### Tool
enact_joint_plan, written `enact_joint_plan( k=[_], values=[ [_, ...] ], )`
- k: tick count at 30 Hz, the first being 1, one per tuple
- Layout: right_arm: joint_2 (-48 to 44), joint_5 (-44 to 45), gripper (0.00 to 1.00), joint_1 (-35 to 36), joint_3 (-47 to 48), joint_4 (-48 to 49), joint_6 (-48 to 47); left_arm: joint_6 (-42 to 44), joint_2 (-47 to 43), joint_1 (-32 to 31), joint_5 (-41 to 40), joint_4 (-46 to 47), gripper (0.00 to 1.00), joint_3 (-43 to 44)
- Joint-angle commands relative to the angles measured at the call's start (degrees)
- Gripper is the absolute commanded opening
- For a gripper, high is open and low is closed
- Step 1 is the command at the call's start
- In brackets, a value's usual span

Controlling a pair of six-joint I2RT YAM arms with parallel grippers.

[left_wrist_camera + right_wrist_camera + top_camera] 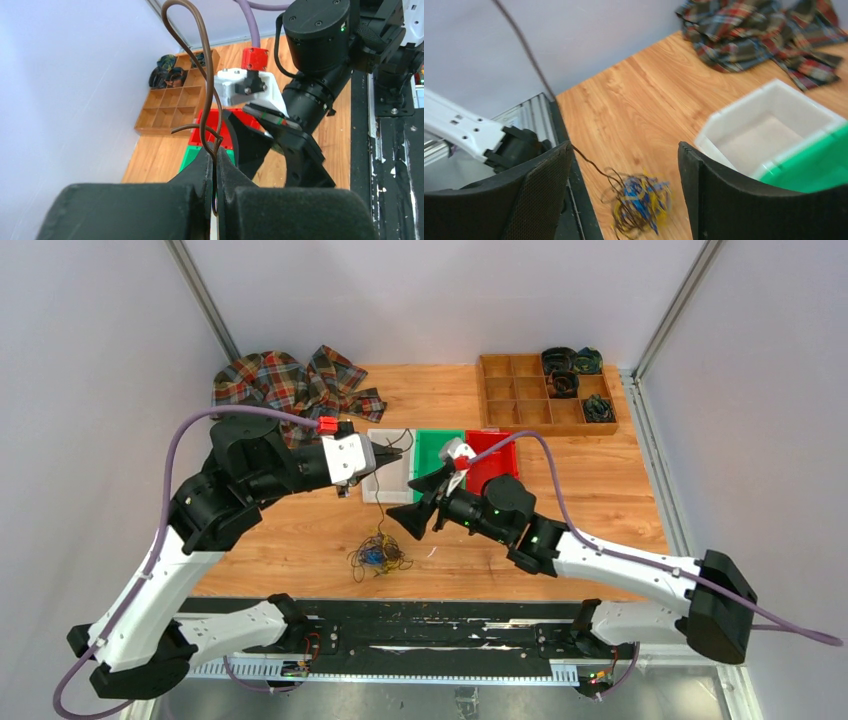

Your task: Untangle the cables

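Both arms stretch forward above the table (300,530). The left gripper (215,156) is pinched tight on a cable (204,75). The right gripper (624,147) gapes wide, held nearly level above the table.

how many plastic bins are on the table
3, in a row mid-table: white bin left, green bin middle, red bin right. Each is partly covered from above; a hidden fourth seems unlikely.

You see the tangle of cables (378,556) lying on the wood just below the centre of the top view, a small loose knot of blue, yellow and dark wires. One dark brown strand (378,502) runs nearly straight up the frame from it. Its end is pinched in the left gripper (215,162) and curls in a tall loop above the fingers in the left wrist view.
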Motion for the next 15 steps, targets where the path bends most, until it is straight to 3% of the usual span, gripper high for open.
enact_joint_plan(
  k=[1,9,15],
  values=[
    [4.6,-6.9,0.77,3.2,5.0,7.8,-4.8,1.8,0.1,-0.3,-1.3,-1.6,0.0,3.7],
    [9.2,-8.1,0.75,3.8,4.2,11.4,-0.6,3.1,0.7,-0.3,-2.2,-2.1,0.01,7.2],
    [15.2,-6.4,0.67,3.7,9.0,11.6,-0.1,1.8,1.6,-0.3,-1.8,-2.1,0.0,11.1]
  ],
)
